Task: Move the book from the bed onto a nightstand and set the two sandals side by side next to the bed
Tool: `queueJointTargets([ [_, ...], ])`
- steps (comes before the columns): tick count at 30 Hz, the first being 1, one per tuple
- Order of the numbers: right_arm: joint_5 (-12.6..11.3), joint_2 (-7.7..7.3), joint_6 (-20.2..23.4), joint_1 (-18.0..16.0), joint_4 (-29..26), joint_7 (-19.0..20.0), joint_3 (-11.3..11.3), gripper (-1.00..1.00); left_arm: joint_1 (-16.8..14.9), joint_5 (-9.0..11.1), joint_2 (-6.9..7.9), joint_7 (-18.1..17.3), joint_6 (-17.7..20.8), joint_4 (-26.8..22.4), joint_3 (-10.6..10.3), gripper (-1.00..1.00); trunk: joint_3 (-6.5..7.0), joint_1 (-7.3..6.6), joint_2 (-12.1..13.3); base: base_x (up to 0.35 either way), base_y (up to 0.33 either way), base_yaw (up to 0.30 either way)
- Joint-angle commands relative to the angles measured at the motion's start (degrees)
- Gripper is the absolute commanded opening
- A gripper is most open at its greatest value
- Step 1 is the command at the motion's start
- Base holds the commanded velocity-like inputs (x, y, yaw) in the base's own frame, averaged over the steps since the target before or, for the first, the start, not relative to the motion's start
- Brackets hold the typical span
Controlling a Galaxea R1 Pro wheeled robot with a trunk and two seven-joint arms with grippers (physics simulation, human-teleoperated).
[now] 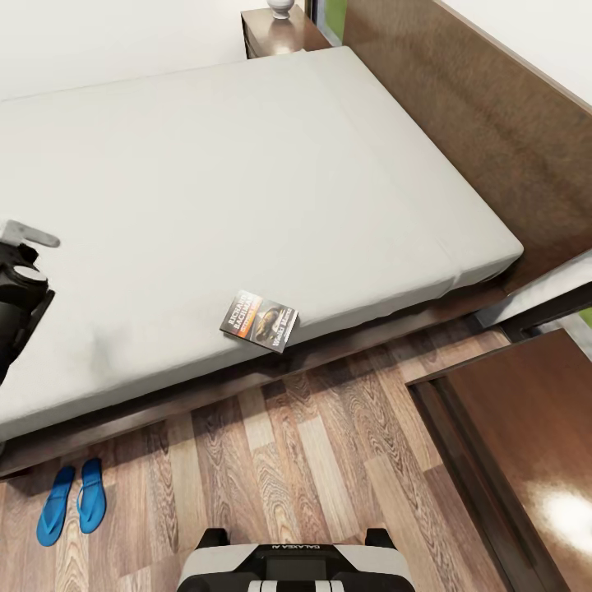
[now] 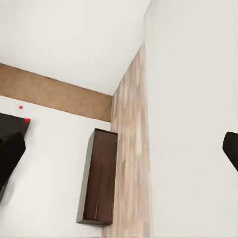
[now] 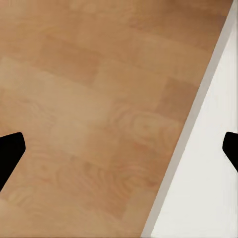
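A: Right, item one from my console: the book [image 1: 259, 320] lies flat on the bed [image 1: 247, 189], at the mattress edge nearest me, about twelve o'clock.

B: The sandals?

A: Two blue sandals [image 1: 72, 499], side by side on the wood floor [image 1: 312, 460] at ten o'clock, just beside the bed frame.

B: Nightstands?

A: One nightstand [image 1: 275, 33] at twelve o'clock; another [image 1: 526, 444] at two.

B: Jaws?

A: Left gripper [image 2: 119, 148] and right gripper [image 3: 119, 148]: jaws spread wide, holding nothing.
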Motion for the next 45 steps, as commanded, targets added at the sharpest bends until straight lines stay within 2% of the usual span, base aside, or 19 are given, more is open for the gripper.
queueJointTargets([
  [1, 0.0, -0.04, 0.2, 0.0, -0.1, 0.1, 0.4, 1.00, 0.3, -1.5, 1.64, 0.7, -1.0, 0.3, -0.3, 1.00, -0.02, 0.01, 0.0, 0.000, 0.000, 0.000],
  [3, 0.0, -0.10, 0.2, 0.0, -0.1, 0.0, 0.4, 1.00, 1.1, -3.5, 4.43, 1.7, -3.6, 1.6, -0.2, 1.00, -0.02, 0.01, 0.0, 0.000, 0.000, 0.000],
  [6, 0.0, -0.25, 0.2, 0.0, -0.2, -0.3, 0.4, 1.00, 2.2, -5.3, 8.62, 3.4, -6.8, 4.9, -0.2, 1.00, -0.02, 0.01, 0.0, 0.000, 0.000, 0.000],
  [7, 0.0, -0.31, 0.2, 0.0, -0.2, -0.5, 0.4, 1.00, 2.6, -5.9, 11.63, 4.3, -8.9, 7.8, -0.1, 1.00, -0.02, 0.01, 0.0, 0.000, 0.000, 0.000],
  [8, 0.0, -0.33, 0.2, 0.0, -0.2, -0.7, 0.4, 1.00, 2.8, -6.1, 13.10, 4.7, -10.0, 9.2, -0.1, 1.00, -0.02, 0.01, 0.0, 0.000, 0.000, 0.000],
  [14, 0.0, -0.39, 0.2, -0.1, -0.3, -1.6, 0.4, 1.00, 3.3, -6.9, 21.67, 6.0, -16.5, 18.7, -0.2, 1.00, -0.02, 0.01, 0.0, 0.000, 0.000, 0.000],
  [15, 0.0, -0.39, 0.2, -0.1, -0.3, -1.6, 0.4, 1.00, 3.3, -6.9, 21.67, 6.0, -16.5, 18.7, -0.2, 1.00, -0.02, 0.01, 0.0, 0.000, 0.000, 0.000],
  [16, 0.0, -0.40, 0.2, -0.1, -0.3, -1.8, 0.4, 1.00, 3.3, -7.0, 24.48, 6.4, -19.0, 22.2, -0.2, 1.00, -0.02, 0.01, 0.0, 0.000, 0.000, 0.000],
  [17, 0.0, -0.40, 0.2, -0.1, -0.3, -1.8, 0.4, 1.00, 3.3, -7.0, 24.48, 6.4, -19.0, 22.2, -0.2, 1.00, -0.02, 0.01, 0.0, 0.000, 0.000, 0.000],
  [22, 0.0, -0.45, 0.2, -0.6, -0.3, -2.0, 0.4, 1.00, 3.4, -7.2, 31.17, 7.1, -25.7, 32.0, -0.3, 1.00, -0.02, 0.01, 0.0, 0.000, 0.000, 0.000],
  [23, 0.0, -0.47, 0.2, -0.8, -0.3, -2.1, 0.4, 1.00, 3.4, -7.2, 33.68, 7.2, -28.0, 35.9, -0.4, 1.00, -0.02, 0.01, 0.0, 0.000, 0.000, 0.000],
  [28, 0.0, -0.43, 0.2, -1.2, -0.4, -2.1, 0.4, 1.00, 3.5, -7.3, 40.26, 7.9, -33.3, 43.9, -0.8, 1.00, -0.02, 0.01, 0.0, 0.000, 0.000, 0.000],
  [29, 0.0, -0.43, 0.2, -1.2, -0.4, -2.1, 0.4, 1.00, 3.5, -7.3, 40.26, 7.9, -33.3, 43.9, -0.8, 1.00, -0.02, 0.01, 0.0, 0.000, 0.000, 0.000],
  [32, 0.0, -0.42, 0.2, -1.6, -0.4, -2.1, 0.5, 1.00, 3.5, -8.0, 44.02, 8.1, -36.4, 48.3, -1.1, 1.00, -0.02, 0.01, 0.0, 0.000, 0.000, 0.000],
  [36, 0.0, -0.38, 0.2, -2.0, -0.4, -2.1, 0.4, 1.00, 3.5, -11.7, 47.55, 8.0, -40.3, 54.1, -1.2, 1.00, -0.02, 0.01, 0.0, 0.000, 0.000, 0.000],
  [40, 0.0, -0.25, 0.2, -2.4, -0.4, -2.1, 0.5, 1.00, 3.5, -14.5, 51.19, 6.3, -42.1, 56.7, -1.3, 1.00, -0.02, 0.01, 0.0, 0.000, 0.000, 0.000],
  [41, 0.0, -0.25, 0.2, -2.4, -0.4, -2.1, 0.5, 1.00, 3.5, -14.5, 51.19, 6.3, -42.1, 56.7, -1.3, 1.00, -0.02, 0.01, 0.0, 0.000, 0.000, 0.000],
  [45, 0.0, -0.24, 0.2, -2.9, -0.4, -2.2, 0.5, 1.00, 3.5, -15.8, 54.04, -0.7, -42.8, 57.8, -1.3, 1.00, -0.02, 0.01, 0.0, 0.000, 0.000, 0.000],
])
